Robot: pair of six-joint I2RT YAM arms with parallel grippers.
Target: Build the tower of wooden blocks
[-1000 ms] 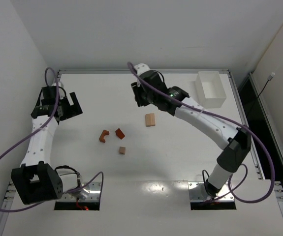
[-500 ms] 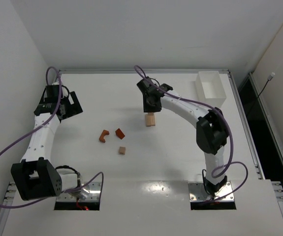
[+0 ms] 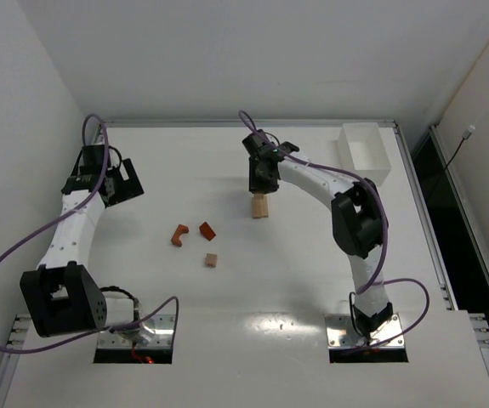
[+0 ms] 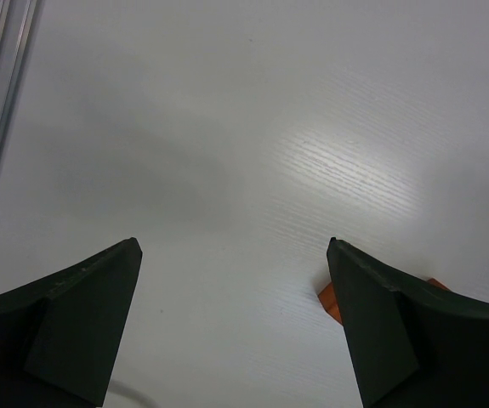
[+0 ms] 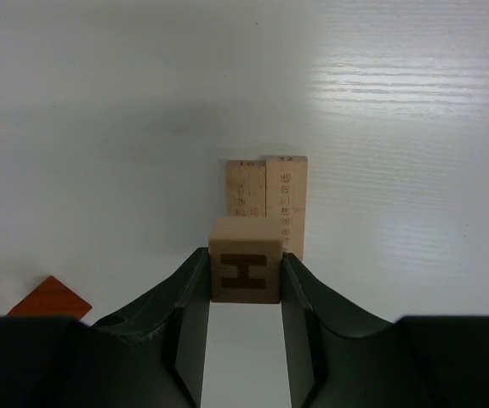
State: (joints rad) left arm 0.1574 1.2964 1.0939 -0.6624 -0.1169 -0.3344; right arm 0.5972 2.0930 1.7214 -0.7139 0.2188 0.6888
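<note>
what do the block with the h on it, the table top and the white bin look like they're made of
H block: pale unfinished wood, matte, with faint grain; the letter looks burned or printed in dark brown.
Table top: white laminate or painted board, semi-gloss; fine grain lines show in the glare.
White bin: probably plastic, with smooth thin walls; too small to be sure.

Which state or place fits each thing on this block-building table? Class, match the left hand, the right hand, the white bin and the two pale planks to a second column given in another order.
Things:
1 left hand
2 right hand
3 white bin
4 pale planks

States or places:
A shut on the lettered cube
B lying side by side on the table
C open, holding nothing
D far right corner of the table

Pairs: 1-C, 2-A, 3-D, 4-B
</note>
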